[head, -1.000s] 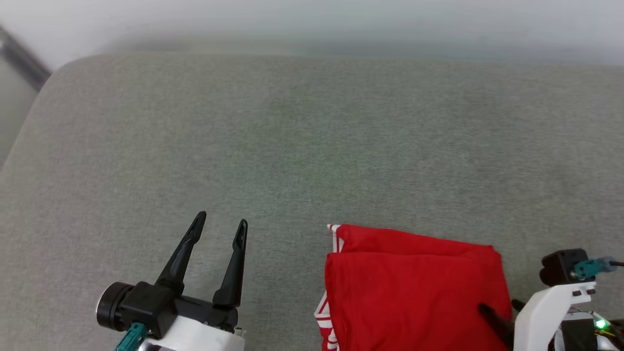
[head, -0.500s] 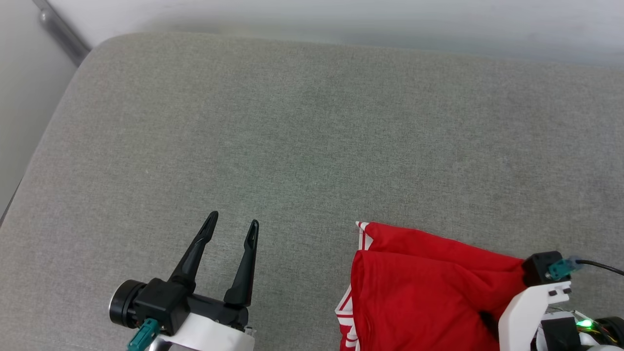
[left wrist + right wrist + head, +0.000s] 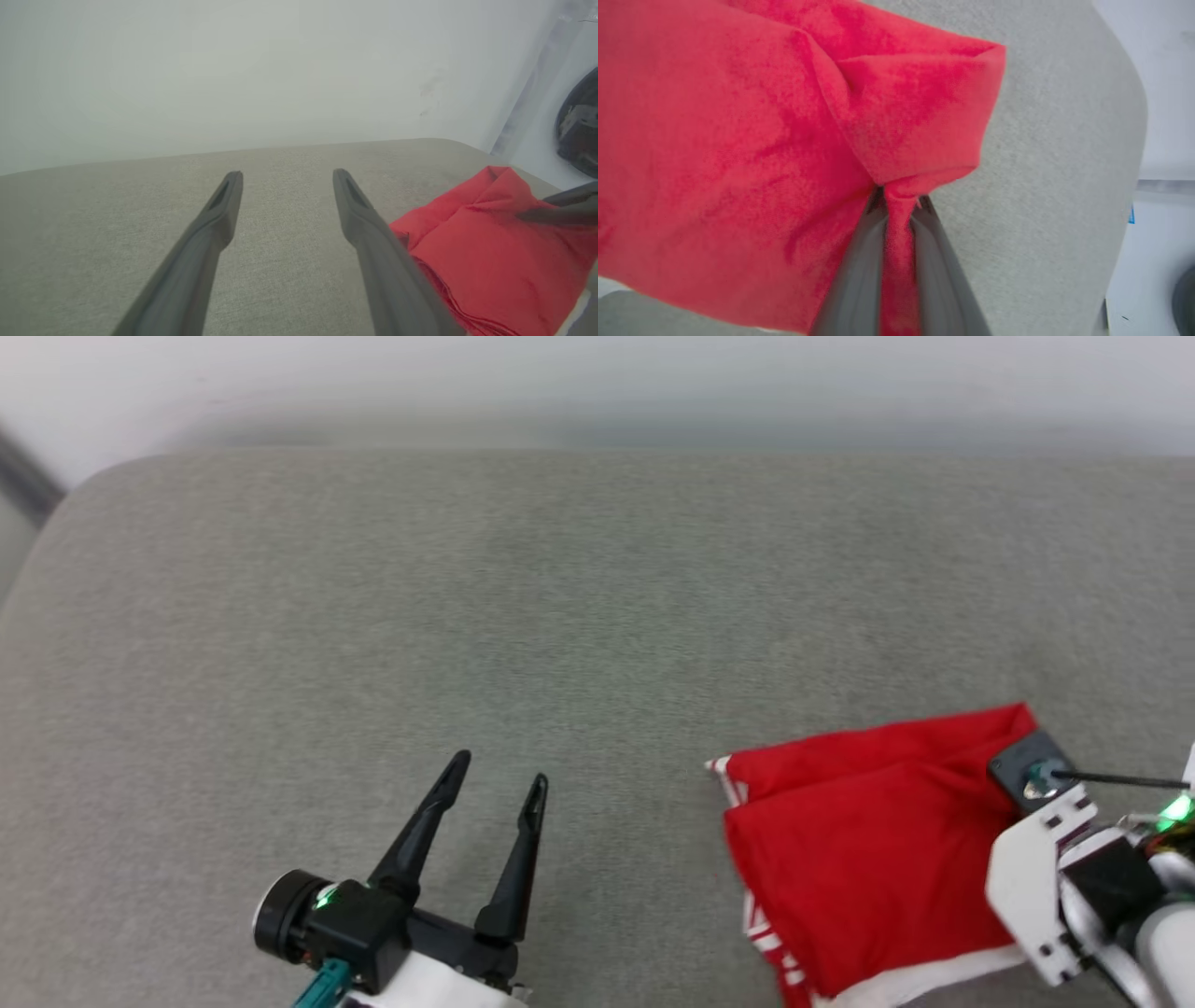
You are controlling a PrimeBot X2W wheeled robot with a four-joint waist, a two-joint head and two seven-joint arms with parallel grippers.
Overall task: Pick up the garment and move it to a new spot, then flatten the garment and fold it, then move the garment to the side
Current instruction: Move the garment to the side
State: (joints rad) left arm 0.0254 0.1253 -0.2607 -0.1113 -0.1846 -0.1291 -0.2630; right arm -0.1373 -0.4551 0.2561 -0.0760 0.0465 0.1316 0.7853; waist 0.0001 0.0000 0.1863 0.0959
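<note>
Finds the garment (image 3: 859, 859) folded into a packet on the grey cushion (image 3: 560, 616), low and right in the head view, plain red uppermost, striped trim (image 3: 728, 779) peeking out along its left edge. Shows the right gripper (image 3: 900, 198) with jaws clenched on a thin twist of red cloth at the packet's right side, and the left gripper (image 3: 501, 768) with jaws spread, holding nothing, well apart from the cloth.

Risks plenty from a one-point pinch — probably catches only some layers, so could peel the upper ones off the lower and open the fold. Could also drag the near edge over the rough cushion and bunch it, or lose the narrow twist from the jaws altogether.

Lies skewed rather than square: upper edge slanting up toward the right, trimmed corner pointing to the robot's left, pinched corner far right. Seems to run longest along that slant, though nearly as deep as wide and cut off at the bottom of the head view — hard to call firmly.
</note>
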